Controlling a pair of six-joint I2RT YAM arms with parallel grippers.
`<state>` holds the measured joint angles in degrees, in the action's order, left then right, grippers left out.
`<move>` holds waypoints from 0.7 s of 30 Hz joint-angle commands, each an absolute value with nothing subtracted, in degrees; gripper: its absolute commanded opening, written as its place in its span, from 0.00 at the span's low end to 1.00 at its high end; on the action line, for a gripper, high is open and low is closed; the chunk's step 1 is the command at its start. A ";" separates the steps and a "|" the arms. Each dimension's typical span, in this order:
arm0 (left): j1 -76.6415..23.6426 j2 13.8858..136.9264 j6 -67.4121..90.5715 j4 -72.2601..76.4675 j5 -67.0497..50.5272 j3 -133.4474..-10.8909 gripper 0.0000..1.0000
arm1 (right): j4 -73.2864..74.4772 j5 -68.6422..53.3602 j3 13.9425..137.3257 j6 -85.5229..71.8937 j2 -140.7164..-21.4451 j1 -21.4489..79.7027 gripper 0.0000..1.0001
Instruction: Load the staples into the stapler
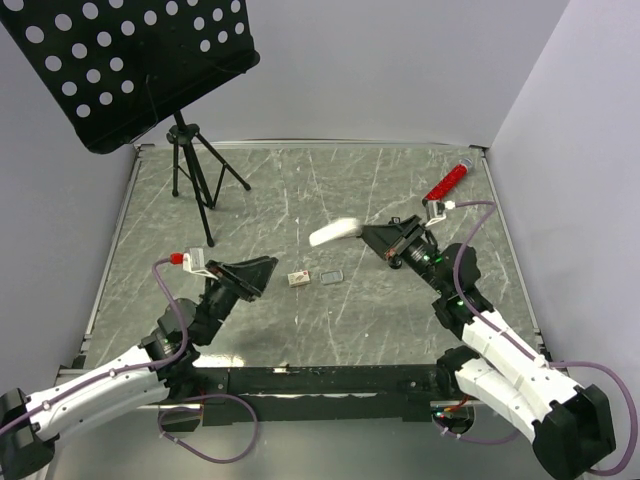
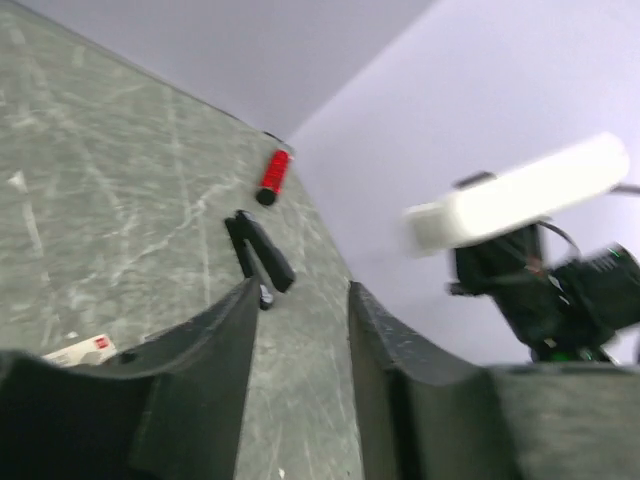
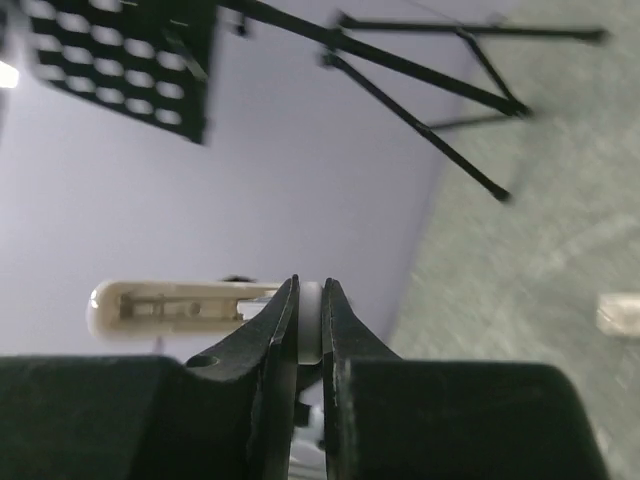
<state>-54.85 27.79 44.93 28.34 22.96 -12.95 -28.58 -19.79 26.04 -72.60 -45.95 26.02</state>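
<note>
A black thing (image 2: 258, 255) lies in a V on the table, near the red cylinder (image 2: 274, 176); in the top view I cannot make it out behind my right arm. The staples box (image 1: 297, 279) and the small grey tray piece (image 1: 332, 277) lie mid-table; the box also shows in the left wrist view (image 2: 85, 350). My left gripper (image 1: 268, 272) is open and empty, just left of the box, as the left wrist view (image 2: 300, 290) shows. My right gripper (image 1: 368, 237) is shut on the white stapler, held in the air (image 3: 170, 305).
A black music stand (image 1: 130, 60) on a tripod (image 1: 195, 170) stands at the back left. The red cylinder (image 1: 447, 181) lies at the back right near the wall. Walls close the table on three sides.
</note>
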 commanded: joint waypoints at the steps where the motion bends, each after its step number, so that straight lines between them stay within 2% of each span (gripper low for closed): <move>1: -54.14 28.39 50.19 26.98 29.09 -13.79 0.50 | -37.98 -18.98 29.00 -72.52 -44.73 25.75 0.00; 2: -54.14 28.56 50.10 26.81 29.00 -14.15 0.53 | -38.06 -19.42 28.83 -71.64 -45.17 25.75 0.00; 3: -54.14 29.00 50.01 25.68 28.92 -14.76 0.62 | -37.10 -19.42 28.83 -71.28 -45.35 25.93 0.00; 6: -54.05 30.23 47.65 25.13 26.39 -17.31 0.79 | -34.02 -18.46 29.18 -68.65 -45.35 26.19 0.00; 12: -54.05 36.28 33.16 22.07 18.91 -25.56 0.99 | -20.33 -17.93 34.09 -60.74 -45.96 26.45 0.00; 17: -54.05 44.54 17.88 12.17 5.91 -39.09 1.00 | -7.94 -19.34 39.71 -53.89 -49.65 27.68 0.00; 21: -53.70 54.20 12.84 4.93 -1.66 -49.80 0.99 | -2.91 -19.51 42.71 -50.02 -51.68 29.44 0.00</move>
